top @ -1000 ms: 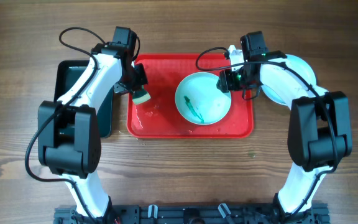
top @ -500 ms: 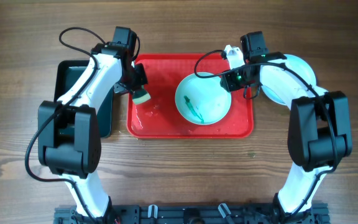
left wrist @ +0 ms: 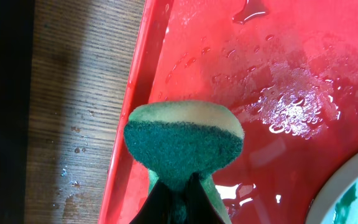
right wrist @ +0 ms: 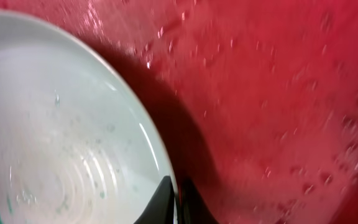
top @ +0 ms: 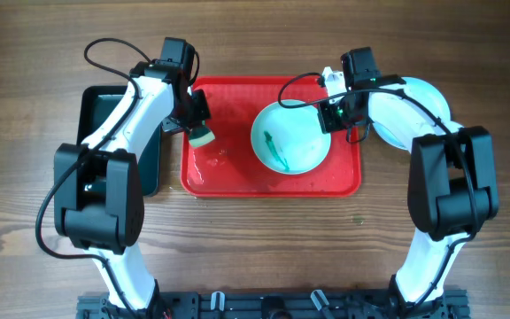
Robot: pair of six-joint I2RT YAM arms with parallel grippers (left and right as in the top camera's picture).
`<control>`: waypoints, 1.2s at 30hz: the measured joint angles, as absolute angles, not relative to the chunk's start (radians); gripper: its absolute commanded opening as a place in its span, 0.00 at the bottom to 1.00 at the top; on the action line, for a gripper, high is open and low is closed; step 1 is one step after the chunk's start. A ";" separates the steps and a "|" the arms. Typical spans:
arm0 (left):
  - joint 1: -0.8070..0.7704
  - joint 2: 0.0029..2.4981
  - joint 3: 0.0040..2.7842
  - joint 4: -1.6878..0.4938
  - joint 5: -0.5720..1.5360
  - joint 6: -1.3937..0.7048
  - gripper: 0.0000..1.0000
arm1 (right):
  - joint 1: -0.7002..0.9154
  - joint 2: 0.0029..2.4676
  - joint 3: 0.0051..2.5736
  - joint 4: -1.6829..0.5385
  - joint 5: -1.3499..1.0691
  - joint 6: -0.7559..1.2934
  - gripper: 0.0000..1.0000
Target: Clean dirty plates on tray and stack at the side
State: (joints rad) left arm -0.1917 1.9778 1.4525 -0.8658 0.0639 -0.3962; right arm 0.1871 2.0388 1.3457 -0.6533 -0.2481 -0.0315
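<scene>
On the red tray [top: 228,170] lies a pale turquoise plate [top: 295,142] with a teal-green smear [top: 277,152]. My right gripper [top: 328,115] is shut on that plate's upper right rim. In the right wrist view the thin fingers [right wrist: 178,202] pinch the rim of the plate [right wrist: 55,143], which casts a dark shadow on the wet tray [right wrist: 278,93]. My left gripper [top: 199,128] is shut on a green sponge [top: 203,137] over the tray's left part. The left wrist view shows this sponge [left wrist: 182,140] pinched in the gripper [left wrist: 179,198], above the tray's left rim [left wrist: 135,93].
A dark green tray [top: 113,115] sits left of the red one, partly under my left arm. Another pale plate [top: 423,97] rests on the wooden table to the right, partly under my right arm. Water beads lie on the red tray's floor [left wrist: 291,106].
The right gripper has closed on the plate's rim, and the plate has shifted slightly to the right. The left arm and sponge have stayed put.
</scene>
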 measured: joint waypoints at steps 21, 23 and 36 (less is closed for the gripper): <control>-0.247 1.978 1.452 -0.743 0.108 -0.253 0.04 | 0.374 2.043 1.335 -0.620 -0.288 0.541 0.04; -0.274 1.978 1.452 -0.722 0.114 -0.203 0.04 | 0.374 2.043 1.335 -0.619 -0.289 0.534 0.04; -0.315 2.047 1.453 -0.711 0.110 -0.062 0.04 | 0.374 2.043 1.335 -0.618 -0.292 0.519 0.04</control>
